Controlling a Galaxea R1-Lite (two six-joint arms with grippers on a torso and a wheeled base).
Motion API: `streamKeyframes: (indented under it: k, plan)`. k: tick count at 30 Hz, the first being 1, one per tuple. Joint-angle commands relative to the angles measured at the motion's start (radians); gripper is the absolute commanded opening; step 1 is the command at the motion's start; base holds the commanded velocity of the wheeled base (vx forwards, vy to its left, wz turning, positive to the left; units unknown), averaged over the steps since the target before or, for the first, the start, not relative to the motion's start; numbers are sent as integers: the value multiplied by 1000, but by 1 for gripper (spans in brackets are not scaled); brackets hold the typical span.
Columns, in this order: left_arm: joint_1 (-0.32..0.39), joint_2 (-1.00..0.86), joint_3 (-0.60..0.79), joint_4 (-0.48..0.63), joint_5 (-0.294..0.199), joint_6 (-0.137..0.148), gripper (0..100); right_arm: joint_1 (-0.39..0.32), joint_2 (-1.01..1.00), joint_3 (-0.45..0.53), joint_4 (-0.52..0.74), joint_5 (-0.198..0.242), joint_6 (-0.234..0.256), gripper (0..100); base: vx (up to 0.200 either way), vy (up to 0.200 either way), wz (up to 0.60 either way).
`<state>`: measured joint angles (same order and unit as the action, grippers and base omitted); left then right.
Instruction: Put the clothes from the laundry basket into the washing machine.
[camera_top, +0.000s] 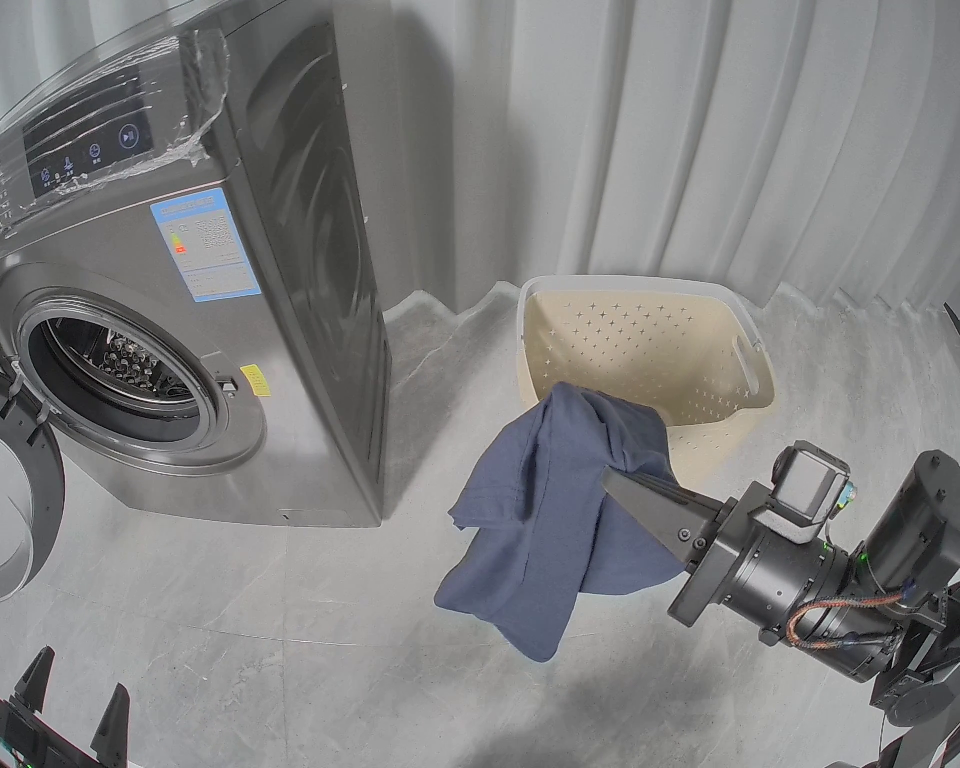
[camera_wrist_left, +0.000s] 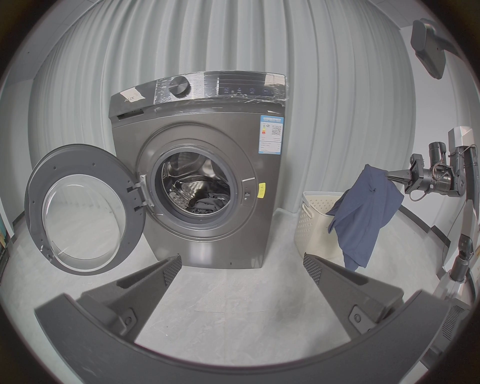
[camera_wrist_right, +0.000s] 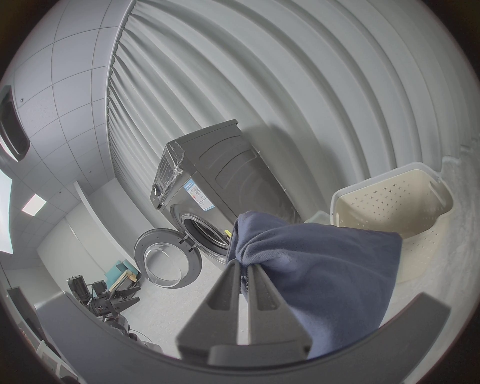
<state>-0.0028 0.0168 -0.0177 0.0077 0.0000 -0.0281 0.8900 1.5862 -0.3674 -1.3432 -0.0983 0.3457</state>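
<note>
Right claw (camera_top: 610, 478) is clenched on the blue garment (camera_top: 540, 520), held aloft beside the laundry basket (camera_top: 640, 285), well apart from the washing machine (camera_top: 300, 250). Left claw (camera_top: 78, 680) is released. Risk: the trailing hem (hanging low) could snag the drum opening (camera_top: 120, 375) and pull free.

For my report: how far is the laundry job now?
Done: dark clothes already lie inside the open washing machine, and the laundry basket looks empty. In hand: the right tool holds a blue garment near the basket. Left: put it into the machine.
</note>
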Motion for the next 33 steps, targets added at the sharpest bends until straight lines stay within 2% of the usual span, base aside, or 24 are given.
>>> streamKeyframes:
  k: [1,23,33]
  plan:
    - [0,-14,16,0,0,-1,100,1,0,-1,-22,0,-2,0,0,200,0]
    - [0,-14,15,0,0,-3,100,17,11,-1,-47,-1,-2,0,0,200,0]
    - [0,-14,15,0,0,-4,100,17,11,-1,-47,-1,-4,0,-20,0,0]
